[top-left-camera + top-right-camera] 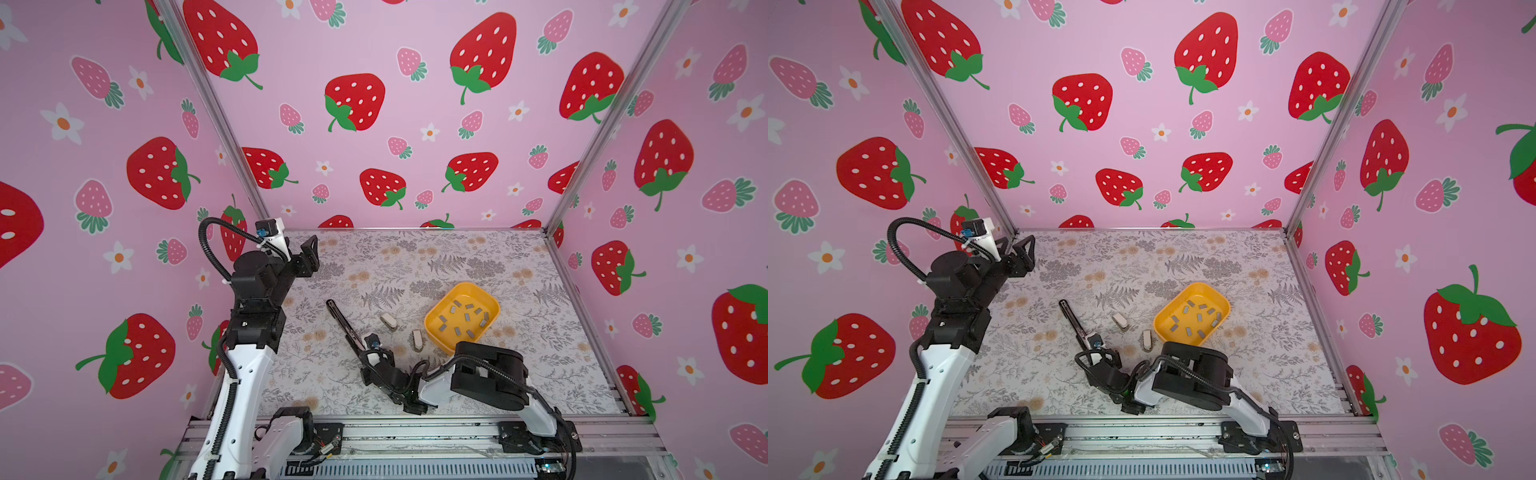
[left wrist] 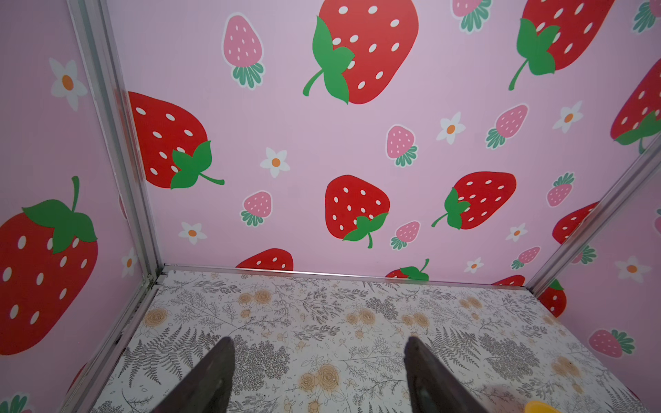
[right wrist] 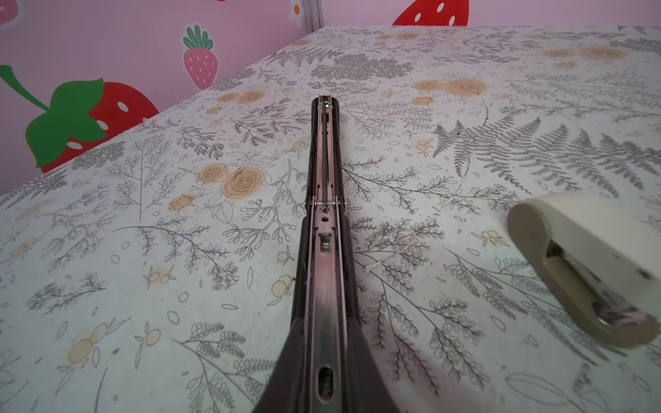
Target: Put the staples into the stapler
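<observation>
Floral-papered tabletop [image 1: 415, 257], enclosed on three sides by strawberry-printed walls [image 1: 374, 124]. The staples [image 1: 462, 318] were scattered inside the yellow tray [image 1: 435, 336]. Left of the tray, the opened black stapler [image 1: 343, 324] was clamped by the right gripper [image 1: 365, 345]. The left gripper [image 2: 319, 340] was held spread and empty, far left of the tray; open surface was seen beyond the tray.

Black plastic stapler [image 3: 323, 250], shiny metal inside; glossy yellow tray [image 1: 449, 302]; grey metallic staples [image 1: 466, 317].
</observation>
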`<action>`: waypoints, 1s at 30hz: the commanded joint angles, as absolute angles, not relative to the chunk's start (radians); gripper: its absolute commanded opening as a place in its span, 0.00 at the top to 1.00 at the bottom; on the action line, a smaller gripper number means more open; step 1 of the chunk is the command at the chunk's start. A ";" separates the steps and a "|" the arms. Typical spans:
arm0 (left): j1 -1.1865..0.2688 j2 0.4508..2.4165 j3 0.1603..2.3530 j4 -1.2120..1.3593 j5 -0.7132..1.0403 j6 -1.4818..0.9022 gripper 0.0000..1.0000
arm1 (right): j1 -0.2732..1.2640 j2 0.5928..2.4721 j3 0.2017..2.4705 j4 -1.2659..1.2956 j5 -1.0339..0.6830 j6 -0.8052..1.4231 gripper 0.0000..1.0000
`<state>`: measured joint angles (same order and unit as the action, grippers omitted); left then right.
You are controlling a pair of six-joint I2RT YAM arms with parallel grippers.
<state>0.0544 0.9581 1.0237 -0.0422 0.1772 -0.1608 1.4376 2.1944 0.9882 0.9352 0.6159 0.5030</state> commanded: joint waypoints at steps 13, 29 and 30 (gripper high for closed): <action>0.083 0.963 1.038 -0.013 0.219 -0.189 0.25 | 1.439 2.282 1.095 0.944 0.662 0.567 0.79; 0.084 0.966 1.036 -0.009 0.229 -0.183 0.25 | 1.427 2.344 1.156 0.892 0.644 0.643 0.72; 0.084 0.966 1.037 -0.008 0.228 -0.184 0.25 | 1.428 2.348 1.161 0.888 0.641 0.646 0.72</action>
<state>0.0769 0.9684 1.0237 -0.0414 0.2150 -0.1810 1.4303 2.3070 1.1469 0.9318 0.6434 0.5953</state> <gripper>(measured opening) 0.750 0.278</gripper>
